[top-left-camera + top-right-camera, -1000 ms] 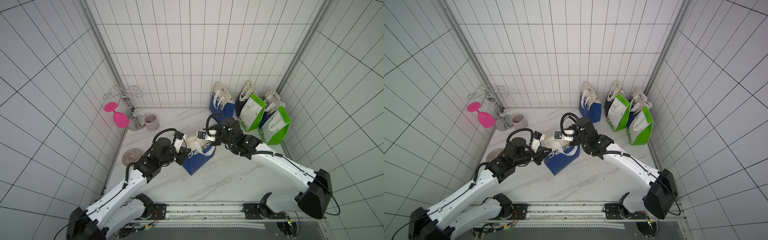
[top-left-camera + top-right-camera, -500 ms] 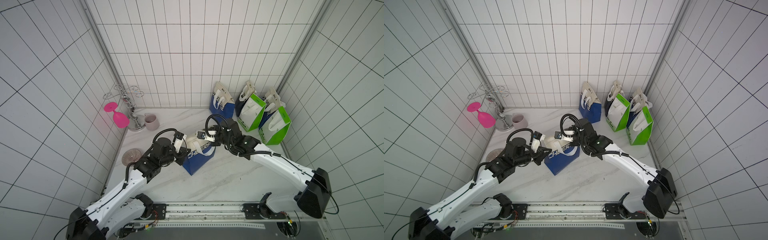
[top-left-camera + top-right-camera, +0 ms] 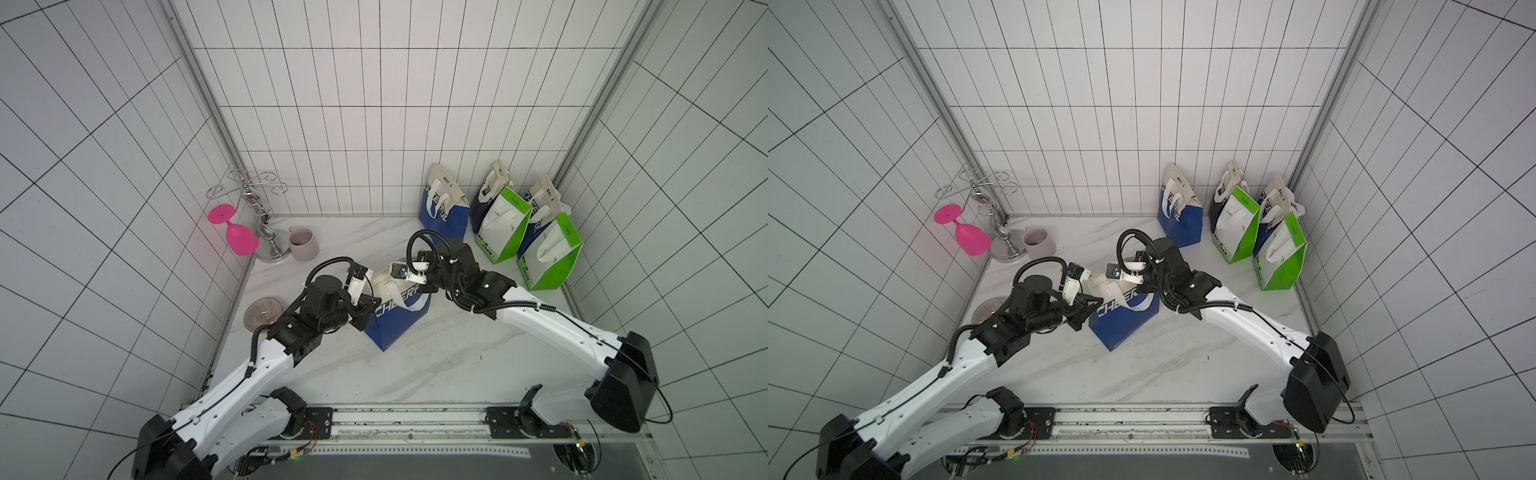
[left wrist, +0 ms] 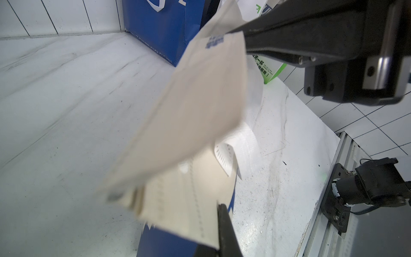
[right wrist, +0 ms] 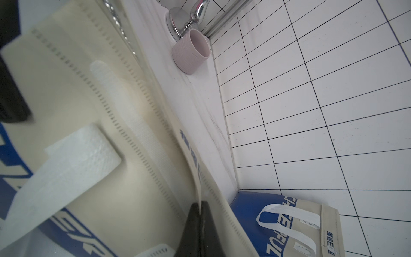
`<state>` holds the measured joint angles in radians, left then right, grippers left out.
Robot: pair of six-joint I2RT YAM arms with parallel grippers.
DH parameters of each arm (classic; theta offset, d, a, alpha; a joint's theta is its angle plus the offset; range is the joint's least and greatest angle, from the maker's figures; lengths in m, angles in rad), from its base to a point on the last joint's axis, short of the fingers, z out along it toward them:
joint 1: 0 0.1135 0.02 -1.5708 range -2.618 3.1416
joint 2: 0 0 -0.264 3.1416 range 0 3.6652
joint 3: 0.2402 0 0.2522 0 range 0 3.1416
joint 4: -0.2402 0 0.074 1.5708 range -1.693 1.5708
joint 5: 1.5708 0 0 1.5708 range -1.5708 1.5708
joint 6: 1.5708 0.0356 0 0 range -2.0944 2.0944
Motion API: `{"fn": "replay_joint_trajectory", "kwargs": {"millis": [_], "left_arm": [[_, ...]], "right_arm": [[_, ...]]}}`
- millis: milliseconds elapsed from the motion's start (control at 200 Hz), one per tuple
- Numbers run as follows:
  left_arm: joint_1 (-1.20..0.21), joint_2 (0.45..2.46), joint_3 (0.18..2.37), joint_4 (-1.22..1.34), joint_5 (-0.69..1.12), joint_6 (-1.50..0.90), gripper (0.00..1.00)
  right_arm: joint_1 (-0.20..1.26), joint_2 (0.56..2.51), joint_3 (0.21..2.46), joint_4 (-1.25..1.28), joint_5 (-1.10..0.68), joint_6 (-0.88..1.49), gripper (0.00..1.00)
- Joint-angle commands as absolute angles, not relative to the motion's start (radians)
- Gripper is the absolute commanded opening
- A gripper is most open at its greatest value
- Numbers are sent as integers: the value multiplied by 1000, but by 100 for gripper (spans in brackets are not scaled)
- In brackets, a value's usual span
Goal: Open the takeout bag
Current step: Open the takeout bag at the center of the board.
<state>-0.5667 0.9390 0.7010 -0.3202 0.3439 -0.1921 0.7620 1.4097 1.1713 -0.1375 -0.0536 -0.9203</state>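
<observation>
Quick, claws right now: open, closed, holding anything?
Left claw: closed on the blue bag, at its top edge.
Right claw: closed on the same bag's top edge, other end.

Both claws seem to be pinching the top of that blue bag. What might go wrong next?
The right gripper pinches only a thin flap edge of the takeout bag, so the flap may slip out. The left gripper grips the bag top's other end; uneven pulling could tip or drag the free-standing bag.

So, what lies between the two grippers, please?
The blue takeout bag's cream top, pinched by the left gripper and right gripper, in both top views.
</observation>
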Motion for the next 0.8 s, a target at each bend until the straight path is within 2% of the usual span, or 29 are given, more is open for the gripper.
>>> {"fn": "replay_joint_trajectory", "kwargs": {"millis": [0, 395, 795], "left_arm": [[-571, 931, 695, -349, 357, -188, 0], [-572, 932, 695, -349, 363, -189, 0], [-575, 932, 693, -348, 364, -187, 0]], "right_arm": [[771, 1409, 1176, -114, -4, -889, 0], [773, 1434, 1307, -20, 131, -924, 0], [764, 1474, 1436, -12, 147, -969, 0]]}}
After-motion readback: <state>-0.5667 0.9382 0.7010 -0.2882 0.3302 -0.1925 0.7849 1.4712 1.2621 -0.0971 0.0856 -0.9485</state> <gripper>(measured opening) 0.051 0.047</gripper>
